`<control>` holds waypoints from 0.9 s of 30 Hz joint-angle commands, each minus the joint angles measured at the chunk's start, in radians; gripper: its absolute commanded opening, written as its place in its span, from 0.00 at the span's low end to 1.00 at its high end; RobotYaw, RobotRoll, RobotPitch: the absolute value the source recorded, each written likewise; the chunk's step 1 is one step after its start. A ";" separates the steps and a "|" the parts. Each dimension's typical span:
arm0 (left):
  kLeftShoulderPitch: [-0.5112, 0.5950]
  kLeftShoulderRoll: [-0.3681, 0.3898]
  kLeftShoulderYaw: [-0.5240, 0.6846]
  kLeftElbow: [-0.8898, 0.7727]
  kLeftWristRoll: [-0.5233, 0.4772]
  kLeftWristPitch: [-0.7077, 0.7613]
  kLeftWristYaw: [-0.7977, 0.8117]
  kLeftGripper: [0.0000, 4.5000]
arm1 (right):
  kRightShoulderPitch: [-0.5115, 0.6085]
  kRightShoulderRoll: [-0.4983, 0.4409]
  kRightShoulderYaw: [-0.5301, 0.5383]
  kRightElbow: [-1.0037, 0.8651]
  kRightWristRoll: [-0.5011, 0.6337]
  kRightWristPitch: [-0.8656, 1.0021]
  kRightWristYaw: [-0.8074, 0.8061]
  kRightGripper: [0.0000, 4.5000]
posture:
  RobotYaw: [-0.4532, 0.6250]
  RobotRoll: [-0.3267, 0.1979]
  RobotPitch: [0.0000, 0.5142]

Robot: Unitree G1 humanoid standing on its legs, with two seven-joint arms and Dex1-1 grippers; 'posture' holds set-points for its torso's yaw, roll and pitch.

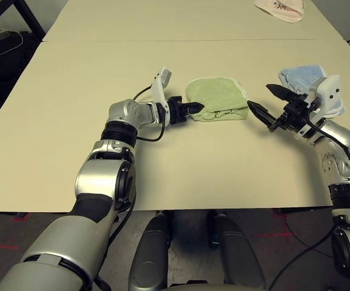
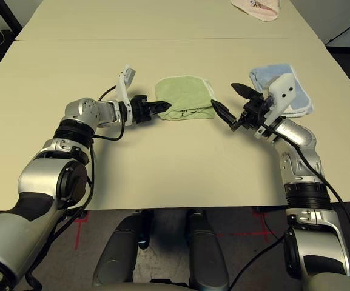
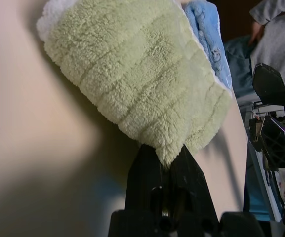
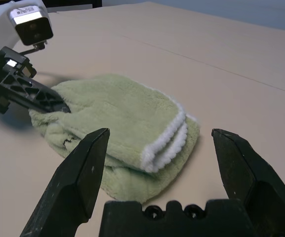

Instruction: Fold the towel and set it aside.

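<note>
On the cream table in front of you, the light green terry towel with white corded edging [image 1: 217, 94] lies ahead, toward 12 o'clock. From it, your black-fingered left gripper [image 1: 194, 109] is at 9 o'clock, gripping its near-left corner. The light blue folded towel [image 1: 302, 77] lies apart at 3 o'clock, your black-fingered right gripper [image 1: 263, 102] between the two towels. The pink cloth [image 1: 282, 8] lies well apart at 1 o'clock, beyond the table seam [image 1: 162, 40].

You can't read the small dark mark [image 1: 218, 113] on the green towel [image 1: 214, 94]; your right gripper [image 1: 261, 100] partly covers the blue towel [image 1: 299, 77].
</note>
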 commanded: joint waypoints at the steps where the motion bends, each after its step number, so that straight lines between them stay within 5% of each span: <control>1: 0.004 0.032 0.026 -0.041 0.005 -0.037 0.028 0.01 | 0.012 -0.002 0.005 0.001 -0.008 -0.006 -0.002 1.00 | 0.46 0.62 0.39; 17: 0.137 0.205 0.195 -0.212 -0.023 -0.101 0.214 0.01 | -0.006 0.000 0.013 0.015 -0.012 -0.008 -0.002 1.00 | 0.49 0.62 0.38; 27: 0.304 0.183 0.335 -0.506 -0.081 -0.132 0.436 0.01 | -0.018 -0.004 0.018 0.029 -0.013 -0.009 0.009 1.00 | 0.51 0.62 0.40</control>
